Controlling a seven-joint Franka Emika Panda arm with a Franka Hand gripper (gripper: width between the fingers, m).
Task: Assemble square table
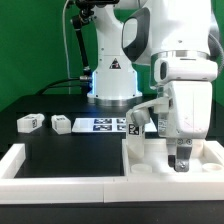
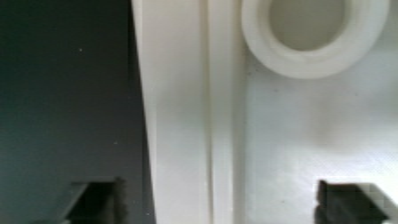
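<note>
The pincer [image 1: 180, 166] hangs low over the tabletop [image 1: 148, 166], jaws wide and holding nothing. In the wrist view its fingers [image 2: 98, 203] straddle the tabletop's raised rim [image 2: 178, 120], with a round socket [image 2: 320, 40] close by. One leg [image 1: 28, 122] and a second leg [image 1: 62, 124] lie on the black bench [image 1: 70, 155], well apart from the pincer.

tabletop [image 1: 142, 168] partly behind arm [image 1: 186, 95], leg [image 1: 29, 122] tag unreadable
</note>
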